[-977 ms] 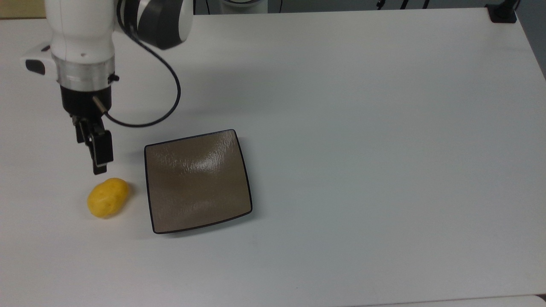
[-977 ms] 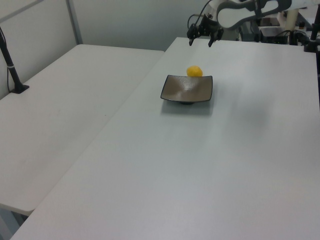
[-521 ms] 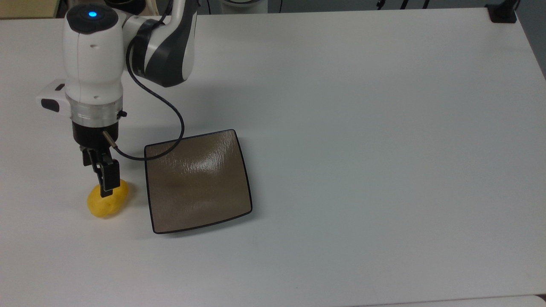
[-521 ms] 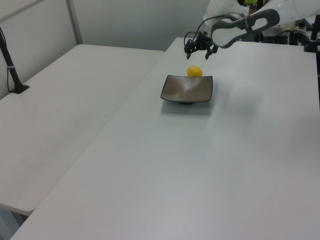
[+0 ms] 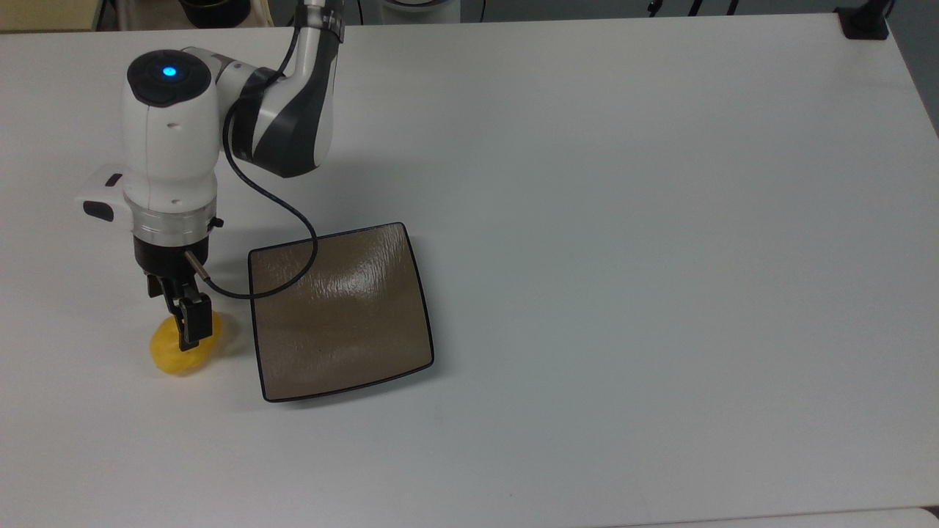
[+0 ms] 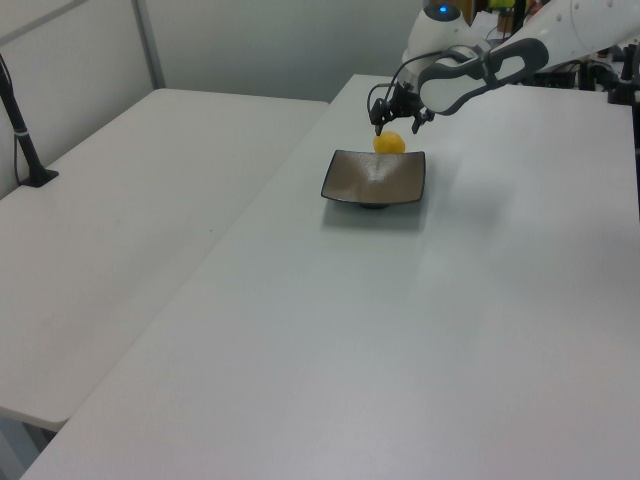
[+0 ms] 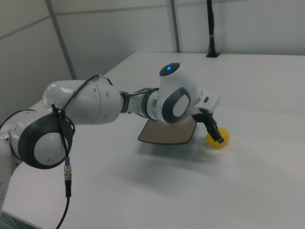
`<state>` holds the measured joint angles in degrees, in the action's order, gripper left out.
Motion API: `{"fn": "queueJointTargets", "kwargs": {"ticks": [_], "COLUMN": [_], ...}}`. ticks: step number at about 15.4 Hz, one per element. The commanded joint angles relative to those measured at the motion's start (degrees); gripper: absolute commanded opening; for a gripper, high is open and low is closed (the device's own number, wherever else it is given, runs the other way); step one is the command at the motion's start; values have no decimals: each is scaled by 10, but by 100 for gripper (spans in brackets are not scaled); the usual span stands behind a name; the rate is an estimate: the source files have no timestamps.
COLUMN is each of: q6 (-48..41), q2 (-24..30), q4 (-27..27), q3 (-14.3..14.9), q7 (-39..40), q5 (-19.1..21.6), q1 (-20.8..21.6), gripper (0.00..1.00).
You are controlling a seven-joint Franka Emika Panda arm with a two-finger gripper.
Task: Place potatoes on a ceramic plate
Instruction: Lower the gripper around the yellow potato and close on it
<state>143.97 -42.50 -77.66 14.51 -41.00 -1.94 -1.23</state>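
White table (image 5: 623, 220): carries everything; nothing placed yet.
Brown ceramic plate (image 5: 341, 312): bare, so the placing is left.
Arm (image 5: 172, 147): reaches down at the plate's 9 o'clock in the top view.
Tool (image 5: 186, 328): spread wide, straddling the potato, not yet closed.
Potato (image 5: 176, 353): on the table just beside the plate; grasp, lift, carry remain.
Left view: both fingers (image 6: 377, 126) flank the potato (image 6: 390, 144); the top view hides that gap.

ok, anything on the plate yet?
Nothing. The plate is bare in the top view, apart from the arm's cable crossing above one corner. The potato sits on the table beside it, under the open gripper.
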Motion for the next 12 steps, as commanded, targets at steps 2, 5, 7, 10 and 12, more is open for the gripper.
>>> {"fn": "queueJointTargets", "kwargs": {"ticks": [2,5,7,10,12], "q6": [6,6,6,6,6], "q2": [-48,-59,-59,-58,-56], "q4": [49,56,56,56,62], "q3": [5,4,3,3,3], "q7": [-11,-12,-11,-11,-12], "q5": [-17,-19,-21,-21,-21], "q1": [-10,-10,-11,-11,-13], "gripper": [100,89,51,45,45]}}
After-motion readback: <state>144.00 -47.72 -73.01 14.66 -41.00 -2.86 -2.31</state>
